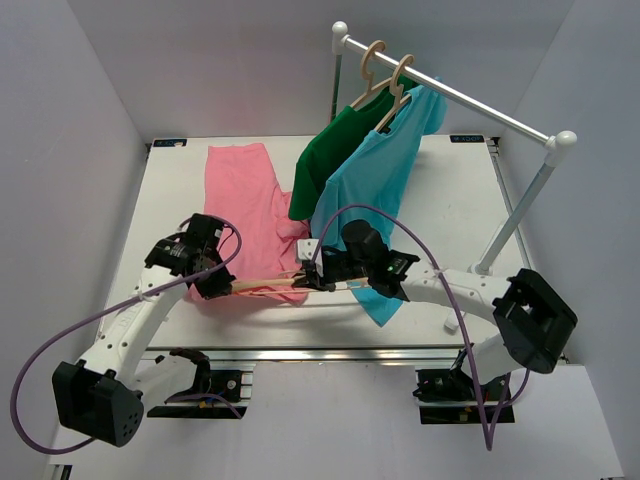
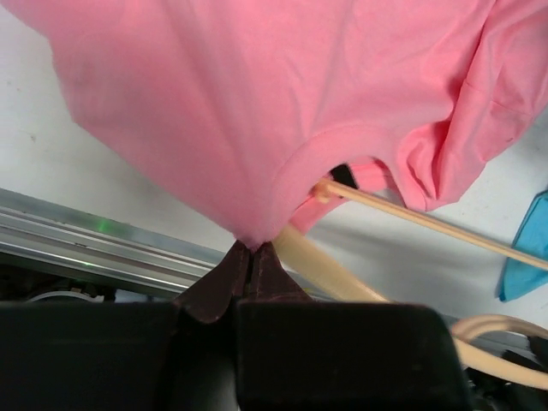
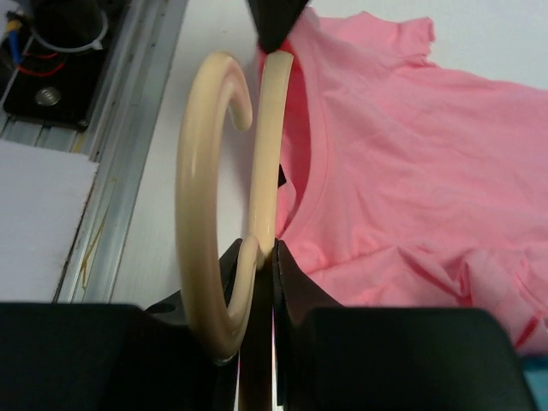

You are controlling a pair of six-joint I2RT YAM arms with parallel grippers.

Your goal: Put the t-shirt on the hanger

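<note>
Jaws, overhead view: left gripper is seen shut at the near edge of the t-shirt. Right gripper is shut at the hook end of the hanger, which is held level between the two.
T-shirt, overhead view: laid along the table, collar end nearest the arms. Green shirt and blue shirt are hung on the rail behind.
Jaws, left wrist view: left gripper is pinched fully closed on a fold of pink cloth just beside the collar, drawn up into a peak.
Hanger, left wrist view: one arm appears to be tucked into the neck opening.
Jaws, right wrist view: right gripper is clamped on the hanger neck below the hook, no gap seen. T-shirt lies just beyond.
Handling: cloth is judged light, limp and easily stretched, best taken at the collar rim. Hanger is judged stiff and smooth, so swivelling in the jaws is to be expected.
</note>
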